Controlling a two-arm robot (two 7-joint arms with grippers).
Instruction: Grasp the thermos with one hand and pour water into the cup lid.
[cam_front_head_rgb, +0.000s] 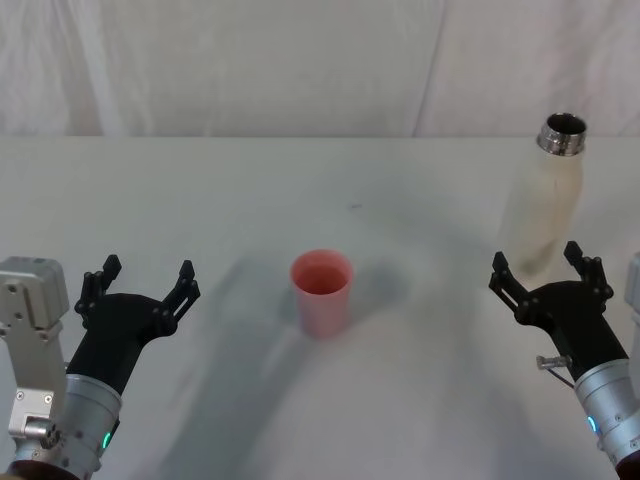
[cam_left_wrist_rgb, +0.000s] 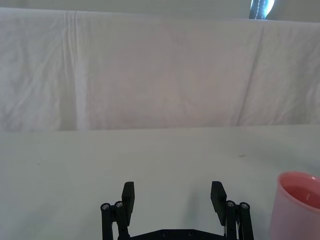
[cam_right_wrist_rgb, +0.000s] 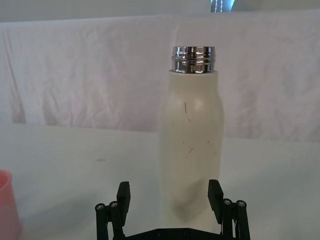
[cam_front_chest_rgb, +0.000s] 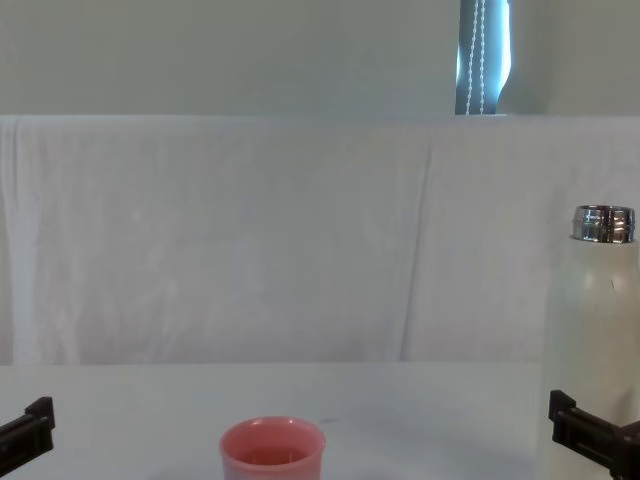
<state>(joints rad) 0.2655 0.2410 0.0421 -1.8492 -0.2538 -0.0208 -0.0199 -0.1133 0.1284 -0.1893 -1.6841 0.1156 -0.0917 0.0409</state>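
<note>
A: Which step is judged to be in hand?

B: The approach to the grasp. The thermos (cam_front_head_rgb: 545, 205) is seen standing upright at the far right of the table (cam_front_head_rgb: 300, 190), uncapped, with its steel neck bare. The right gripper (cam_front_head_rgb: 545, 268) is held just in front of its base with the fingers spread apart, and nothing is gripped. In the right wrist view the bottle's body is framed between the two open fingers.

A: And the cup lid?

B: The cup lid (cam_front_head_rgb: 321, 291) is placed upright near the middle of the table, well apart from the thermos. The left gripper (cam_front_head_rgb: 140, 285) is parked at the near left, its fingers also apart.

A: What is called for next?

B: Probably the right gripper must be advanced until the body is enclosed, then closed.

A: Can any writing be read?

B: None is seen; only faint scuff marks are noted on the bottle.
</note>
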